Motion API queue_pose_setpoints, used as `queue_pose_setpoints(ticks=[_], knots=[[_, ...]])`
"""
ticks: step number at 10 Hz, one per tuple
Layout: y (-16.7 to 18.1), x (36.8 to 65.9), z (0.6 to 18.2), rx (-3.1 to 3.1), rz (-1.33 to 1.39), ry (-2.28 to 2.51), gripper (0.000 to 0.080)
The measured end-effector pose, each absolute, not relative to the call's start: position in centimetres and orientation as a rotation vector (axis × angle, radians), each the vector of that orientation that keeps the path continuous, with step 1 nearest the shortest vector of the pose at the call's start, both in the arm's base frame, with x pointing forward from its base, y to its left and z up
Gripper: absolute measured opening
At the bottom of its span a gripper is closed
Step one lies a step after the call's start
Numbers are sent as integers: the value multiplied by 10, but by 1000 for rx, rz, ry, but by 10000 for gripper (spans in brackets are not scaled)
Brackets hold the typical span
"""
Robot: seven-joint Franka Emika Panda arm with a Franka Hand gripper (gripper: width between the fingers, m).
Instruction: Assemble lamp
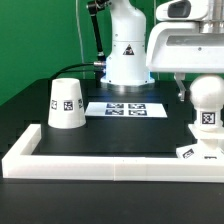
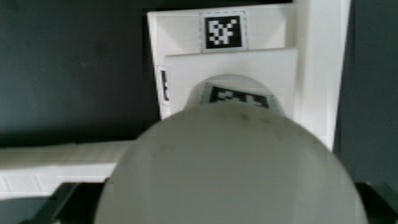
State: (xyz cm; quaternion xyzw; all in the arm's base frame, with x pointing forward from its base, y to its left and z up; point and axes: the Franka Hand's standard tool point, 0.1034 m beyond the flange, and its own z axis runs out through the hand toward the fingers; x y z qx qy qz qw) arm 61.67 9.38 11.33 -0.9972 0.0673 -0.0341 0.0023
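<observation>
Because the bulb (image 1: 206, 100) must be seated in the base (image 1: 192, 152) before anything goes over it, the end effector (image 1: 202, 84) hangs directly above the base with the bulb between its fingers. In the wrist view the white ball fills the lower middle of the picture, with dark finger parts just showing at either side. The fingers therefore look closed around the ball, but contact is blurred, so a firm hold is my judgement, not something seen.

The bulb stands upright over the base, neck down. I cannot tell whether the neck is already in the socket. The base lies flat on the worktop (image 1: 120, 135), just beside the white bar frame (image 1: 100, 166) and seemingly pushed into its corner. That would brace it against turning when the bulb is twisted in.

The shade (image 1: 66, 104) stands wide end down, well apart from the base toward the exterior view's left, likely parked clear of the arm. The marker board (image 1: 125, 108) lies between shade and base.
</observation>
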Motion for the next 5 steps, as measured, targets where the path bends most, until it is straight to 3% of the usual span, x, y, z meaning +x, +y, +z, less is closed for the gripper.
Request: queue_pose_setpoints(ticks=[5], knots=[[94,608,111,-2965,-16,947,578]])
